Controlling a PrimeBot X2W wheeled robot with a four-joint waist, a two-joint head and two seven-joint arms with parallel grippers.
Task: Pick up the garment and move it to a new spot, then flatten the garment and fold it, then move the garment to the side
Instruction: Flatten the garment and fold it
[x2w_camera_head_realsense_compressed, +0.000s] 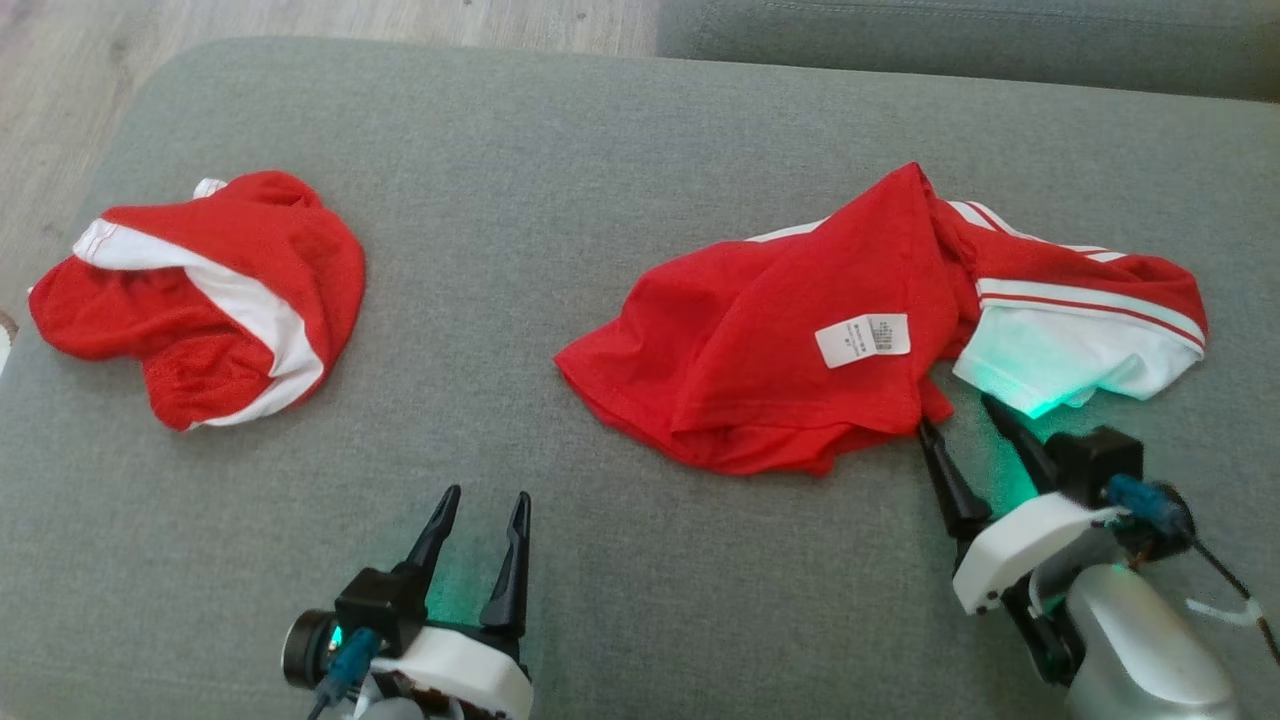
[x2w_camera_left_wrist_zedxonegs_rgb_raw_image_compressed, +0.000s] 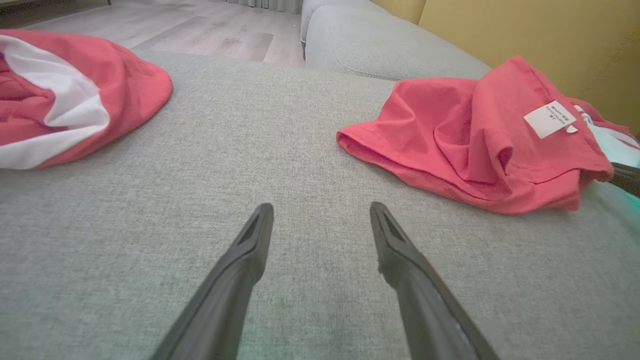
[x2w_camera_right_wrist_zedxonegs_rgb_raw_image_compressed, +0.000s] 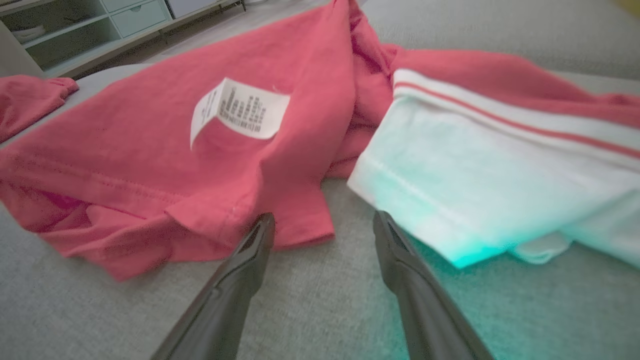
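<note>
Jaws on both grippers stand spread, gripping nothing. Head view: the left gripper (x2w_camera_head_realsense_compressed: 488, 494) sits over bare grey cushion (x2w_camera_head_realsense_compressed: 560, 200). The crumpled red garment (x2w_camera_head_realsense_compressed: 760, 340) lies just ahead of the right gripper (x2w_camera_head_realsense_compressed: 957, 412). A second red-and-white garment (x2w_camera_head_realsense_compressed: 210, 290) lies well beyond the left jaws, to their left. Left wrist view: the red garment is ahead and right of the jaws. Right wrist view: its red hem and white sleeve (x2w_camera_right_wrist_zedxonegs_rgb_raw_image_compressed: 475, 180) lie just beside the two fingertips.

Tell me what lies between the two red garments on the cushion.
Bare grey cushion, seen in the head view, separates the bundled garment at left from the labelled garment at right.
</note>
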